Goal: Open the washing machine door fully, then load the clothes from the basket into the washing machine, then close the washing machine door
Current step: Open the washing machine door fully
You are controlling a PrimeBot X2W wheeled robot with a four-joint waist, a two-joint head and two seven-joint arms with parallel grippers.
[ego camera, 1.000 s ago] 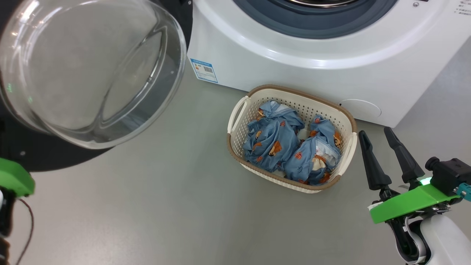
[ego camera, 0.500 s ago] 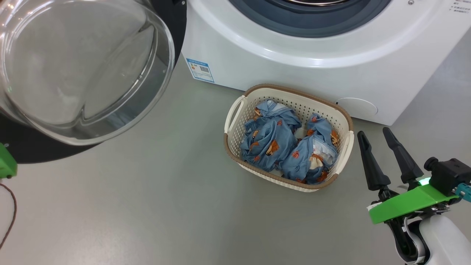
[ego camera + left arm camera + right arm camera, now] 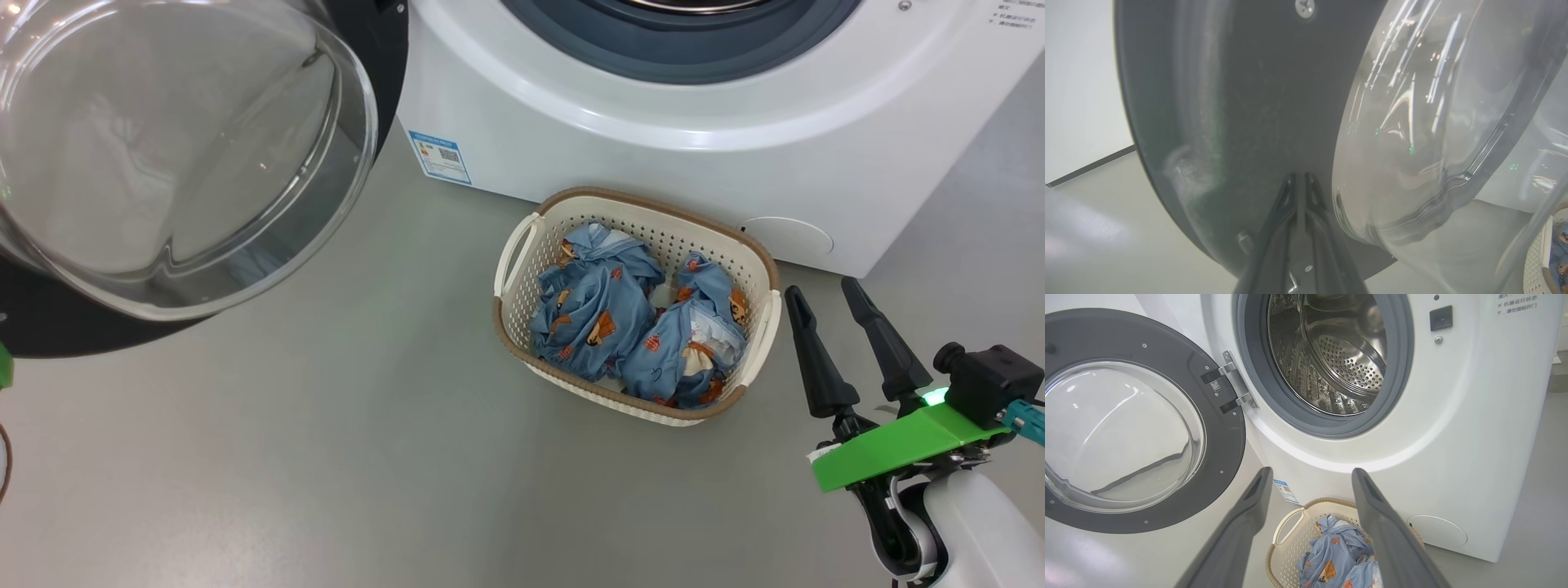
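Observation:
The washing machine (image 3: 653, 139) stands with its drum (image 3: 1339, 355) exposed. Its washing machine door (image 3: 1224, 428) is swung wide to the left, and the glass bowl (image 3: 163, 147) bulges toward the head view. My left gripper (image 3: 1299, 177) is shut, with its tips against the door's dark inner face (image 3: 1249, 102) beside the bowl. The basket (image 3: 653, 206) sits on the floor before the machine and holds the clothes: two blue printed bundles (image 3: 596, 310) (image 3: 694, 343). My right gripper (image 3: 820, 287) is open and empty just right of the basket. In the right wrist view its fingers (image 3: 1312, 471) frame the basket (image 3: 1327, 502) and the clothes (image 3: 1331, 559).
A grey floor (image 3: 367, 449) spreads left of and in front of the basket. There is a small blue label (image 3: 441, 157) on the machine's lower front and a round cover (image 3: 788, 237) at its lower right. A white wall meets the floor behind the door (image 3: 1081, 102).
The door has swung a little further open to the left. My left arm's green mount has slid almost out of the head view's left edge. The right gripper has barely moved.

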